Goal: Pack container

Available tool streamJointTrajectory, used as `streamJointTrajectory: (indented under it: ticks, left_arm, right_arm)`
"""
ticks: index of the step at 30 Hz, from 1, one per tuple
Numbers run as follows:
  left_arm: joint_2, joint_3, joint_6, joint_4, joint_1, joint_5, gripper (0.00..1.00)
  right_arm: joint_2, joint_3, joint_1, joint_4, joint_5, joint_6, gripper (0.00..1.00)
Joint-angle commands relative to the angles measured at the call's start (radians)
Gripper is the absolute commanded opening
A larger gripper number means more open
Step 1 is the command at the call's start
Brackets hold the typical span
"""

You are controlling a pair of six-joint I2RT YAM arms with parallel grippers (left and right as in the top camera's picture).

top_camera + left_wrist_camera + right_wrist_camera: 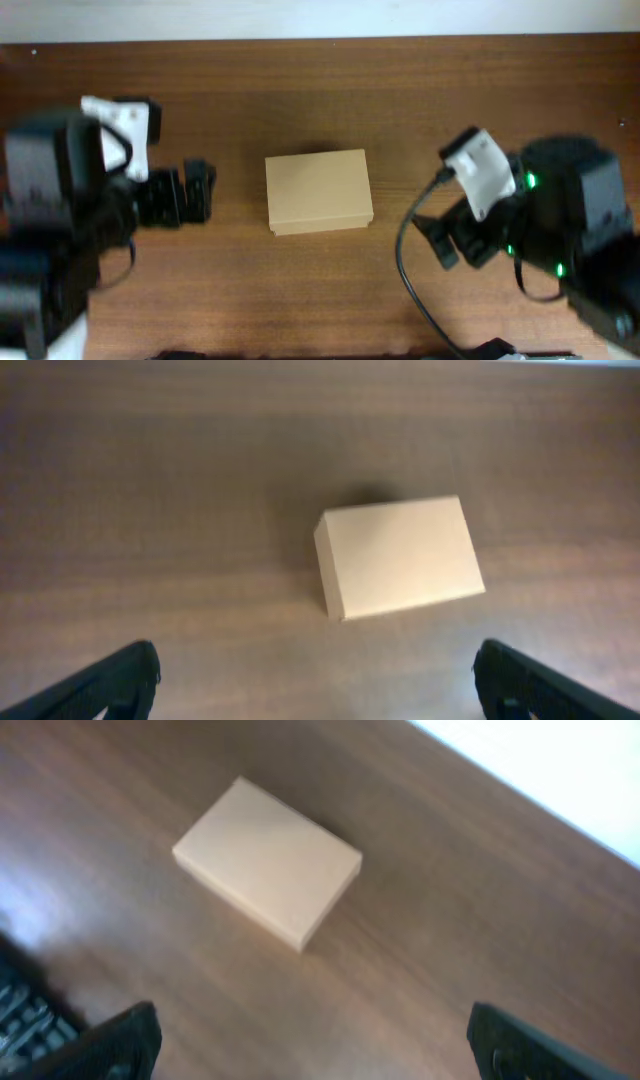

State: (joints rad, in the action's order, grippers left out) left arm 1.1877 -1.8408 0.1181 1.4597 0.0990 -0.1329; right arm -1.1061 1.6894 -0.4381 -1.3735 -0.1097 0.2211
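Observation:
The container, a plain tan cardboard box (319, 191), lies with its lid shut in the middle of the wooden table. It also shows in the left wrist view (400, 556) and in the right wrist view (268, 860). My left gripper (190, 192) is open and empty, a short way left of the box; its fingertips frame bare wood in the left wrist view (318, 680). My right gripper (445, 240) is open and empty, to the right of the box and a little nearer the front; in the right wrist view (312, 1042) its fingers are wide apart over bare wood.
The wooden table (320, 90) ends at a white strip along the back edge (560, 770). A black cable (410, 280) loops from the right arm toward the front edge. Part of a black object shows at the lower left of the right wrist view (20, 1010).

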Motion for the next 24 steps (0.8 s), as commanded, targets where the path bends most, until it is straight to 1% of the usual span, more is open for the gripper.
streamJointTrajectory:
  ticks: [1,4,5,6,8,11,17,24]
  left_arm:
    - [-0.272,0.290,0.024,-0.111,-0.001,-0.003,1.00]
    - [-0.454,0.500,0.023,-0.215,-0.001,-0.056,1.00]
    - [-0.495,0.546,0.023,-0.236,-0.001,-0.072,1.00]
    - [-0.551,0.608,0.023,-0.261,-0.001,-0.082,1.00]
    - [-0.641,0.706,0.024,-0.299,-0.001,-0.102,1.00]
    - [-0.731,0.808,0.024,-0.341,-0.001,-0.140,1.00]
    - [-0.797,0.908,0.023,-0.357,-0.001,-0.152,0.99]
    - [-0.797,0.911,0.023,-0.418,-0.001,-0.151,0.99]
  right_arm:
    - [0.192,-0.235,0.002,0.098,-0.061,0.010,0.99]
    - [0.334,-0.417,0.002,0.202,-0.087,0.007,0.99]
    - [0.389,-0.485,0.002,0.236,-0.103,0.006,0.99]
    - [0.420,-0.523,0.002,0.253,-0.109,0.001,0.99]
    - [0.509,-0.627,0.002,0.304,-0.117,-0.048,0.99]
    - [0.631,-0.749,0.002,0.375,-0.138,-0.095,0.99]
    - [0.782,-0.863,0.001,0.419,-0.148,-0.099,0.99]
    - [0.794,-0.873,0.001,0.422,-0.149,-0.099,0.99]
